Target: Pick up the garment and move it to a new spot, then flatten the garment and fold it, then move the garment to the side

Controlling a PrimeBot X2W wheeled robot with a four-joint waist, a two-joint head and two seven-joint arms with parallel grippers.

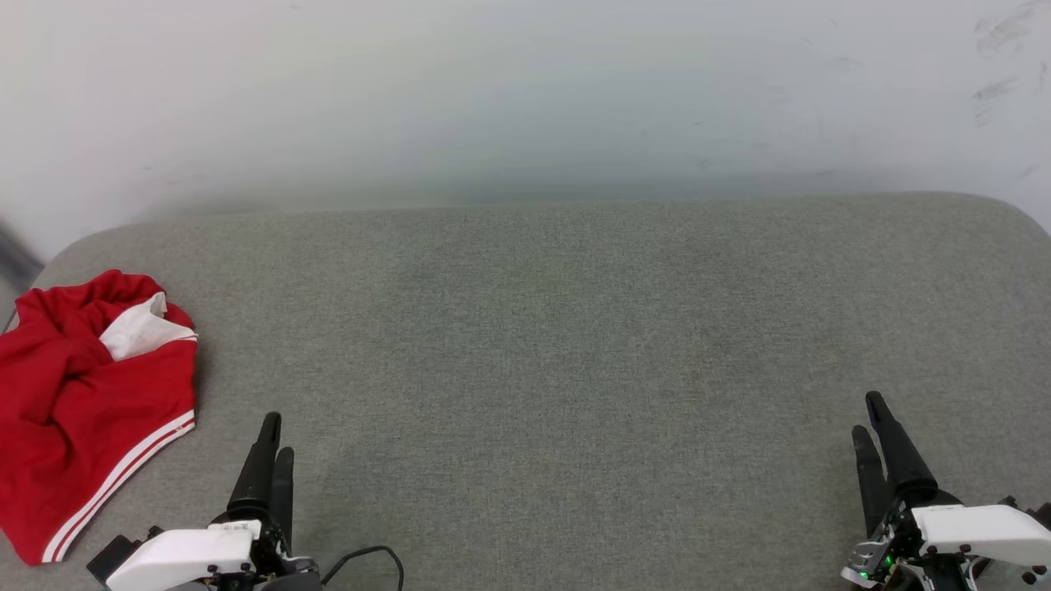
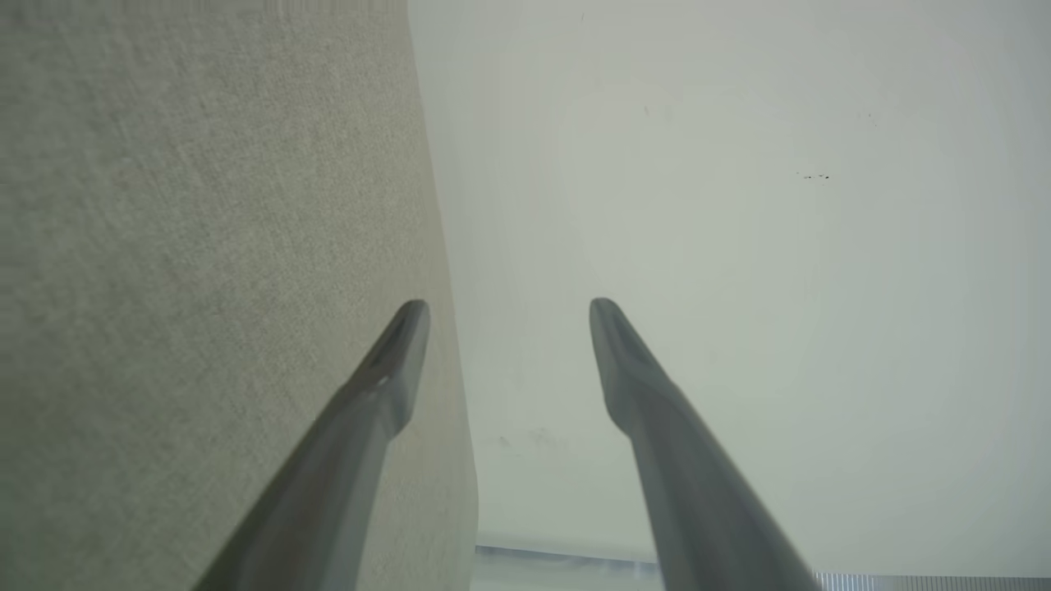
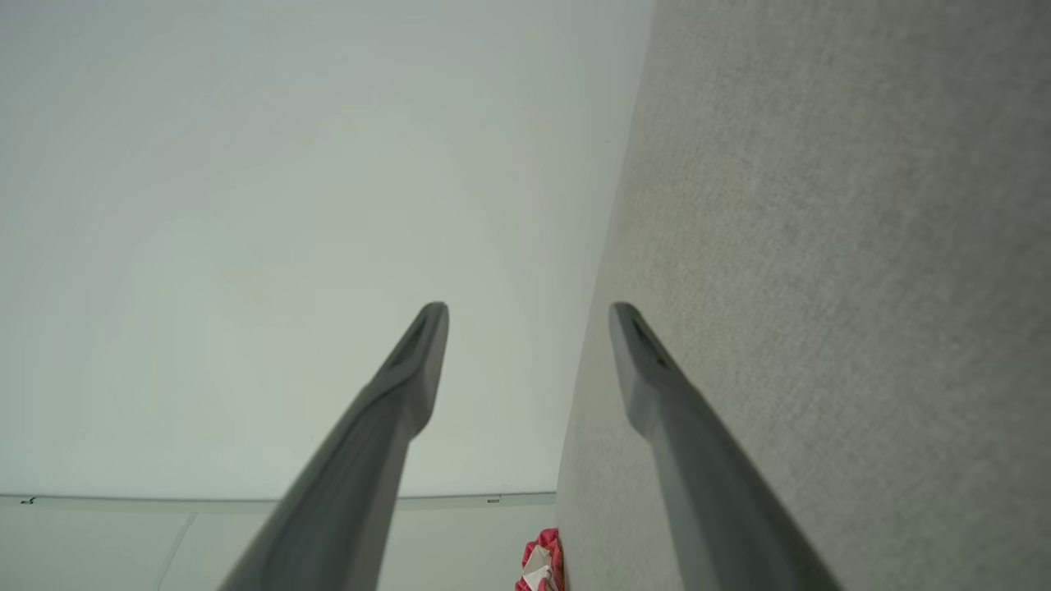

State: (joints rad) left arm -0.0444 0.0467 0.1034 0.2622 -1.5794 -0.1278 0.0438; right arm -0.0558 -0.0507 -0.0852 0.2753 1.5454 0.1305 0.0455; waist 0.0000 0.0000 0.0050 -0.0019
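Note:
The garment (image 1: 82,402) lies crumpled in a red heap at the left edge of the grey fabric surface (image 1: 542,328), with a white patch on top and white stripes along its hem. A small bit of the garment (image 3: 542,566) also shows at the bottom of the right wrist view. My left gripper (image 1: 276,433) stands at the lower left, just right of the heap and apart from it. In the left wrist view the left gripper (image 2: 507,316) is open with nothing between its fingers. My right gripper (image 1: 869,414) stands at the lower right; the right gripper (image 3: 530,318) is open and holds nothing.
A pale wall (image 1: 525,98) rises behind the surface's far edge. The surface has rounded far corners. A black cable (image 1: 369,562) loops near my left wrist.

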